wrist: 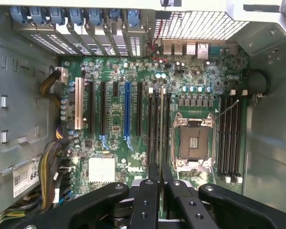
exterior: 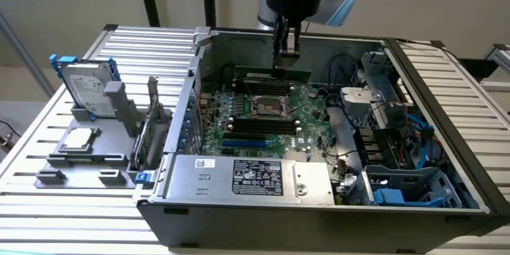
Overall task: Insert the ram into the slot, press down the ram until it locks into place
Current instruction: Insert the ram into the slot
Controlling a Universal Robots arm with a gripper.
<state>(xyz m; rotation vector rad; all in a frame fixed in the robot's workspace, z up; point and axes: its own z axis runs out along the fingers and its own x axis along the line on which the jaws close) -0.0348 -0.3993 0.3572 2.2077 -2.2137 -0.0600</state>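
My gripper (exterior: pixel 285 53) hangs down into the open computer case, shut on the ram (exterior: pixel 271 74), a thin green stick held on edge. The ram's lower edge sits well above the near bank of black memory slots (exterior: pixel 259 85) in front of the processor socket. In the wrist view the ram (wrist: pixel 161 119) appears edge-on as a thin line between the black fingers (wrist: pixel 150 200). It runs parallel to the long black slots (wrist: pixel 154 129) and lines up with the bank's middle.
The processor socket (exterior: pixel 269 107) lies just behind the bank under the ram, with a second bank of black sockets (exterior: pixel 263 126) farther back and a blue slot (exterior: pixel 247 144) nearer. Cables and drive bays (exterior: pixel 390 129) crowd the exterior view's right. A hard drive (exterior: pixel 86 91) stands outside on the left.
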